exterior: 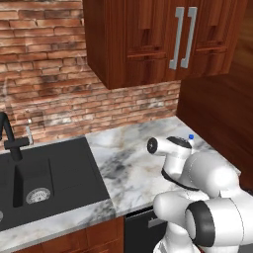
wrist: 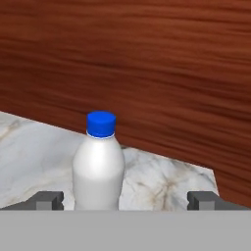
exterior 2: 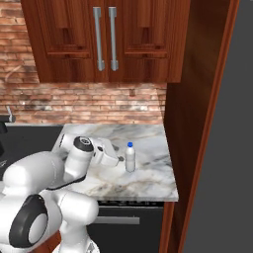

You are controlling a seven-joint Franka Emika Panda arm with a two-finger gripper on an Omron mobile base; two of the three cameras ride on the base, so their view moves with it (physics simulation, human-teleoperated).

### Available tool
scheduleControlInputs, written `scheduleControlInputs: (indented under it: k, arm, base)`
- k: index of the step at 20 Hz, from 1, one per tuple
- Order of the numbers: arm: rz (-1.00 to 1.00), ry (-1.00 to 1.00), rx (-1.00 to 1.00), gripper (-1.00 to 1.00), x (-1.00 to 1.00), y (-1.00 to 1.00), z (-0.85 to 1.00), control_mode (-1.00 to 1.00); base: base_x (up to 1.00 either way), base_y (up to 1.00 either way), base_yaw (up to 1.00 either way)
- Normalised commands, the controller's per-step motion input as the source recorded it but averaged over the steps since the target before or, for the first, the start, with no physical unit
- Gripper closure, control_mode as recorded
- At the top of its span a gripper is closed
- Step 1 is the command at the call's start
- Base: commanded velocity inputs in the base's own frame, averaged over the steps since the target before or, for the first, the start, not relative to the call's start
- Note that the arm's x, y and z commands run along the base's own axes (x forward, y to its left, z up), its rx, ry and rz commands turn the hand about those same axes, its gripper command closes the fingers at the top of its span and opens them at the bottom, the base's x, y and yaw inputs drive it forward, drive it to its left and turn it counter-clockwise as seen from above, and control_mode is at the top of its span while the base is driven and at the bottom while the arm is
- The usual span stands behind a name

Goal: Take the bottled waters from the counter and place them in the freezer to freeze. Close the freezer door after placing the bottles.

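One bottled water (wrist: 98, 166), whitish with a blue cap, stands upright on the marble counter (wrist: 29, 147) close to a dark wood side wall. My gripper (wrist: 126, 200) is open, and the bottle sits just ahead of the fingertips (wrist: 49, 200), left of the middle of the gap. From the right base view the bottle (exterior 2: 130, 158) is near the counter's (exterior 2: 148, 138) right end, with the gripper (exterior 2: 118, 159) low beside it on its left, apart from it. Its blue cap (exterior: 190, 137) peeks over my arm. A tall grey surface (exterior 2: 232, 148) stands at far right; whether it is the freezer I cannot tell.
A black sink basin (exterior: 49, 178) with a black faucet (exterior: 10, 138) lies left of the marble. Reddish wall cabinets (exterior 2: 106, 39) hang above the counter. A wood side panel (exterior 2: 190, 123) closes the counter's right end. A black dishwasher front (exterior 2: 128, 222) sits below.
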Motion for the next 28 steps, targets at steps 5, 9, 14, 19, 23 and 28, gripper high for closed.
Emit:
scheduleControlInputs:
  k: [5, 9, 14, 19, 23, 28]
  arm:
    - [-0.04, 0.0, 0.0, -1.0, 0.21, 0.0, 0.0, -1.0]
    - [-0.04, 0.0, 0.0, -1.0, 0.14, 0.0, -0.01, -1.0]
    - [-0.04, 0.0, 0.0, -1.0, 0.12, 0.0, -0.08, -1.0]
    - [-0.03, 0.0, 0.0, -1.0, 0.07, 0.0, -0.13, -1.0]
    - [-0.01, 0.0, 0.0, -1.0, 0.0, 0.0, -0.05, -1.0]
    - [-0.01, 0.0, 0.0, -1.0, 0.0, -0.05, -0.01, -1.0]
  base:
    - [0.0, 0.0, 0.0]
    - [0.0, 0.0, 0.0]
    - [0.0, 0.0, 0.0]
    - [0.0, 0.0, 0.0]
    - [0.0, 0.0, 0.0]
    - [0.0, 0.0, 0.0]
